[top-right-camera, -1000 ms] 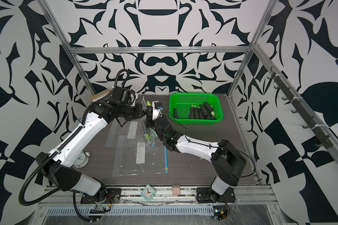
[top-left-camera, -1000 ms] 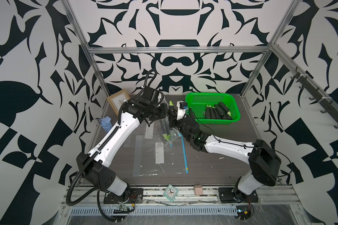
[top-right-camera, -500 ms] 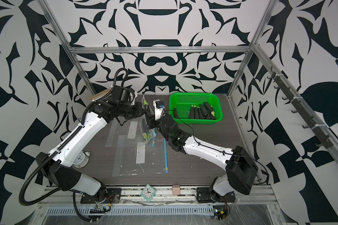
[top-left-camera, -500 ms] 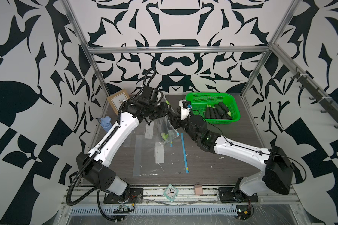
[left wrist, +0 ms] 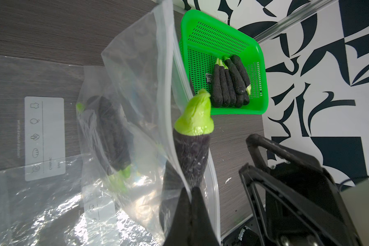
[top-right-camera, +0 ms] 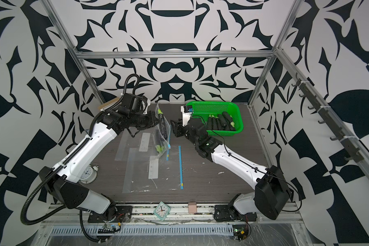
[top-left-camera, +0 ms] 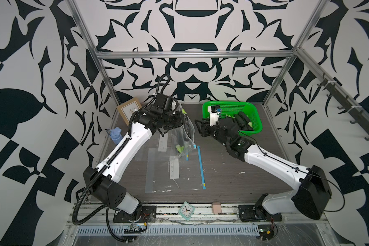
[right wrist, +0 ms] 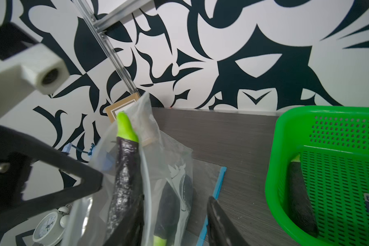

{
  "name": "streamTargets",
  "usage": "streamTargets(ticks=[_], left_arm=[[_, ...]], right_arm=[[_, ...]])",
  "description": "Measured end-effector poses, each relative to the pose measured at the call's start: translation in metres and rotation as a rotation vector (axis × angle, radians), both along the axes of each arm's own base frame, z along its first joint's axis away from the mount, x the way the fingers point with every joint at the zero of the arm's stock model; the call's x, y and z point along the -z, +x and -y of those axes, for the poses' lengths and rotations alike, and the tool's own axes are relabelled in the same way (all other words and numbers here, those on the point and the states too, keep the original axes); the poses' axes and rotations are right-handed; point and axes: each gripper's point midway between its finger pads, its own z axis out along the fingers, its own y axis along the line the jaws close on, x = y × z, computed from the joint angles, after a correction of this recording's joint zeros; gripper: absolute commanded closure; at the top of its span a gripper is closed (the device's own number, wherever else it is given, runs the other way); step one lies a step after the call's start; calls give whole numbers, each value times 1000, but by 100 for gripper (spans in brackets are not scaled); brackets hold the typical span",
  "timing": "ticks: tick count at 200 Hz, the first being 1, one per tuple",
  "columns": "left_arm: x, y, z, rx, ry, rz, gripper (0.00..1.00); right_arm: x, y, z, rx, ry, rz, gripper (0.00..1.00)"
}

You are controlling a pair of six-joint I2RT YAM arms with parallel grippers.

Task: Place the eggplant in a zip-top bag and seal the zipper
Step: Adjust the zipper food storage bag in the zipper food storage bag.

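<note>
My left gripper (top-left-camera: 182, 121) is shut on the rim of a clear zip-top bag (top-left-camera: 182, 139) and holds it up off the table, mouth open. An eggplant (top-left-camera: 186, 125), dark purple with a green stem, stands stem-up in the mouth, its top above the rim; the left wrist view shows the eggplant (left wrist: 192, 157) just past my left gripper (left wrist: 191, 191). More eggplants lie at the bag's bottom. My right gripper (top-left-camera: 197, 126) is open, close beside the bag on the basket side. In the right wrist view the eggplant (right wrist: 126, 170) stands by one finger of my right gripper (right wrist: 175, 230).
A green basket (top-left-camera: 257, 121) with several eggplants stands at the back right, just behind my right wrist. Flat empty bags (top-left-camera: 168, 174) and a blue zipper strip (top-left-camera: 201, 166) lie mid-table. A picture frame (top-left-camera: 129, 108), a blue object (top-left-camera: 116, 135) and an alarm clock (top-right-camera: 87, 172) stand at the left.
My right gripper has drawn back a little to the right, away from the bag's mouth, and its arm has swung outward. The left gripper still holds the bag up.
</note>
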Motion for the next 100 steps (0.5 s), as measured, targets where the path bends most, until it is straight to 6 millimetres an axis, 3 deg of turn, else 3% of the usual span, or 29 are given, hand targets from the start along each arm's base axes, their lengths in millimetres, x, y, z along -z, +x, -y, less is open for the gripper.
streamTargets(ticks=[60,100], left_arm=[[-1,0,1,2,-4,3,100],[-1,0,1,3,-5,2,100]], right_arm=[[23,-3,-23,-100,-3,-102,60],[32,-4,-29,-124,-1,-137,77]])
